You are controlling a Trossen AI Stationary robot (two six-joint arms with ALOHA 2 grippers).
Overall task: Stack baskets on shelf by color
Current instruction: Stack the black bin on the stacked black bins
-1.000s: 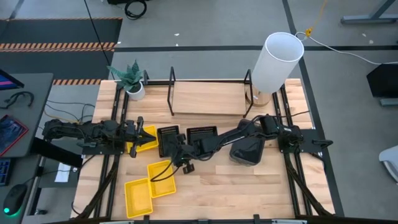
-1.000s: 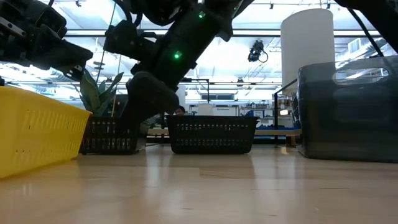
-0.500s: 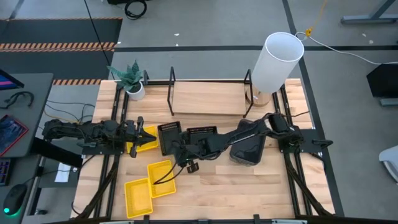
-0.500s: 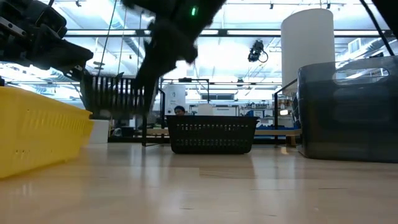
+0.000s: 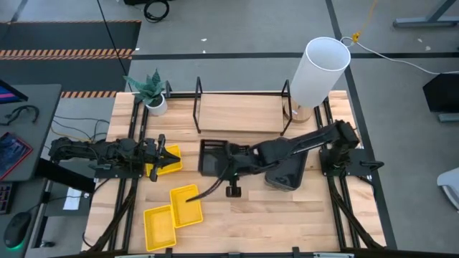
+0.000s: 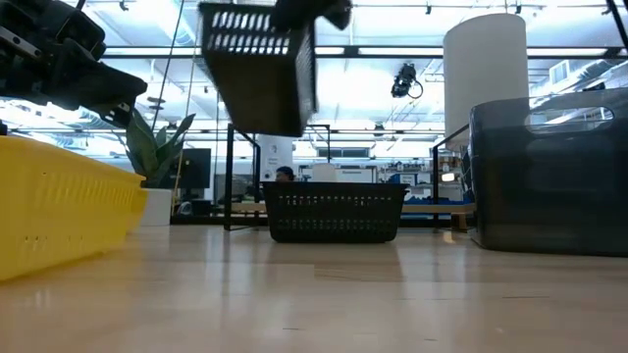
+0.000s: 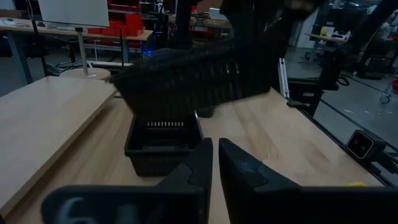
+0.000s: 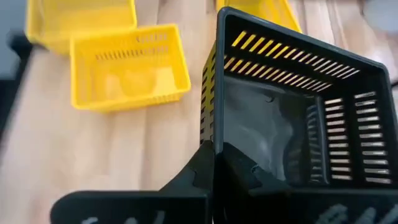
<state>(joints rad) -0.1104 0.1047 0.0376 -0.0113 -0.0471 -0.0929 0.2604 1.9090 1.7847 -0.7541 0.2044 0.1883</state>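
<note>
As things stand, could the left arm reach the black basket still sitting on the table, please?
Probably not readily: the right gripper holds a lifted black basket directly above the resting black basket, and the left gripper sits shut at a yellow basket.

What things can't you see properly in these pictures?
- Second black basket: not findable in the high view, maybe beneath the lifted black basket or the right arm.
- How many dark grey baskets are stacked: the high view shows only the top.
</note>
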